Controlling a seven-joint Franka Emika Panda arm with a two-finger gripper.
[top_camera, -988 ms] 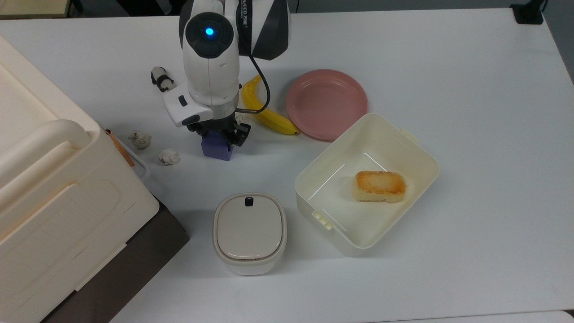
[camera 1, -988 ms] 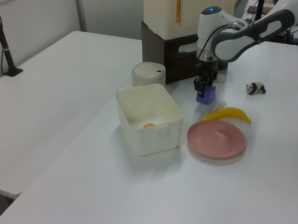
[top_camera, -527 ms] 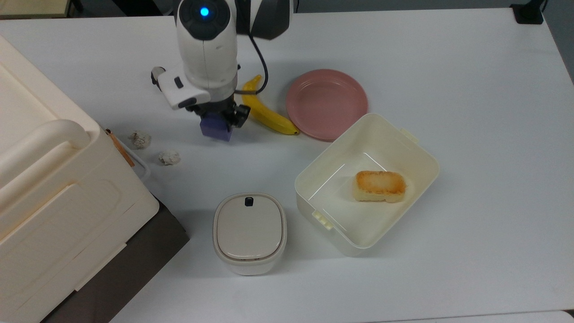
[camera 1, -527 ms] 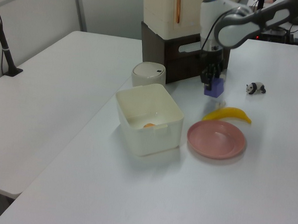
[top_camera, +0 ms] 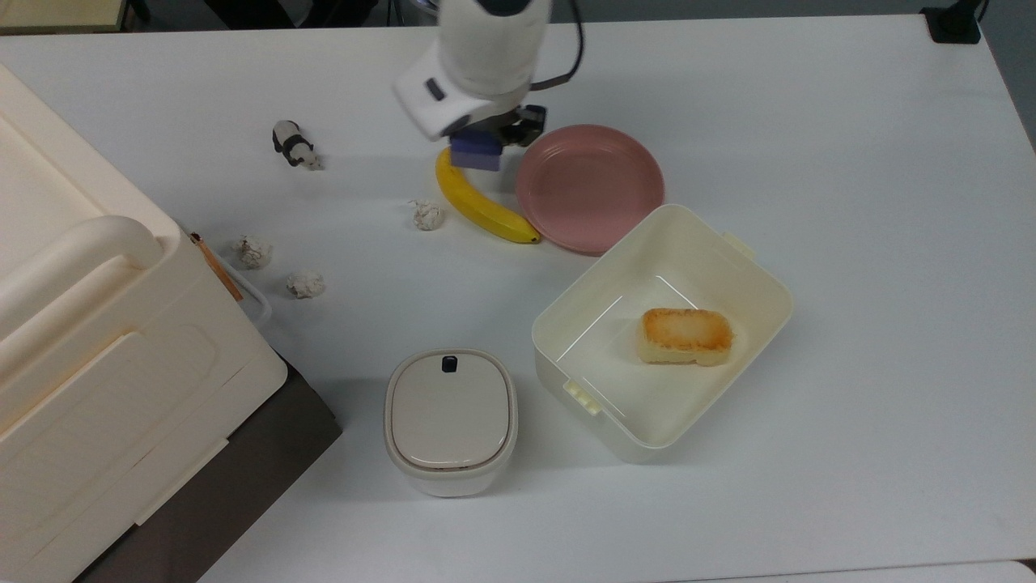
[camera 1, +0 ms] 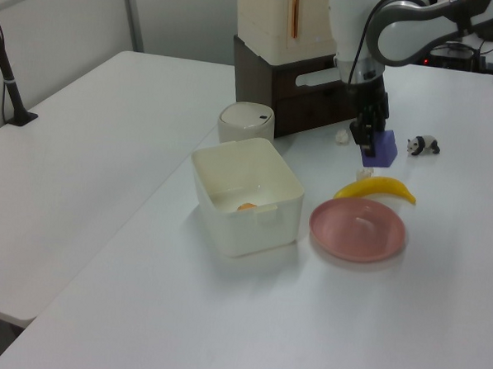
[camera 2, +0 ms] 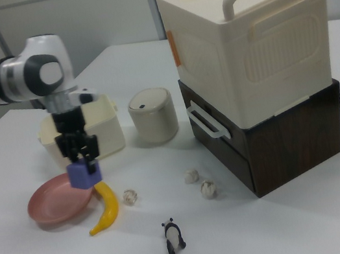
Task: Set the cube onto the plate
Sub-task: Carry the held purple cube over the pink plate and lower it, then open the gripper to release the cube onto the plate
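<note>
The black two-finger pincer point(top_camera: 486, 139) has the small periwinkle block, the cube point(top_camera: 477, 152), clamped between its fingers and lifted clear of the white bench point(top_camera: 850, 202). In the right view the cube point(camera 2: 85, 174) hangs in the air under the pincer point(camera 2: 80, 157), above the top end of the curved yellow banana point(camera 2: 106, 208) and just beside the rim of the round pink plate point(camera 2: 54, 200).

From the top view the cube sits over the banana's point(top_camera: 482, 202) stem end, just off the plate's point(top_camera: 591, 186) edge on the top view's left. The plate itself is bare, lying flat between the banana and the open cream rectangular container point(top_camera: 728, 259), which holds a browned piece of bread point(top_camera: 686, 334).

In the left view the white arm reaches down from the top, the pincer point(camera 1: 371, 135) gripping the cube point(camera 1: 381, 148) above the banana point(camera 1: 377, 188), with the plate point(camera 1: 358, 229) lower in the picture.

Elsewhere: a small black-and-white panda figure point(top_camera: 291, 144), three crumpled white paper balls point(top_camera: 426, 214), a round-cornered lidded cream canister point(top_camera: 450, 421), and a big cream box with handles point(camera 2: 250, 40) stacked on a dark brown base point(camera 2: 284, 140).
</note>
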